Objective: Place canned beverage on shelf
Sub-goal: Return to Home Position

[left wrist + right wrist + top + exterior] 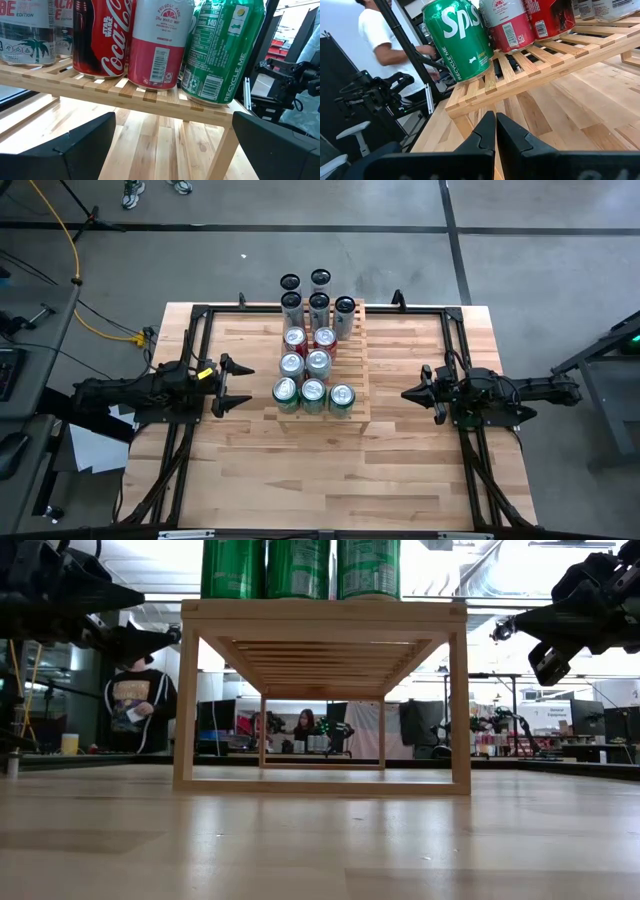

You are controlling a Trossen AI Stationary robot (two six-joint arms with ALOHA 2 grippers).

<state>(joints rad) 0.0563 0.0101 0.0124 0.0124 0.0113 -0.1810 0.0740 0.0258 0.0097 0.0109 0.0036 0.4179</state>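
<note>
Table, shelf, cropped cans, left gripper, right gripper

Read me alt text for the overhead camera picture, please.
A pale wooden shelf stands mid-table holding twelve cans in rows, with three green cans at the picture's lower end and dark-topped cans at the upper end. The left gripper waits left of it with fingers open, the right gripper right of it, fingers shut, neither touching.
</note>
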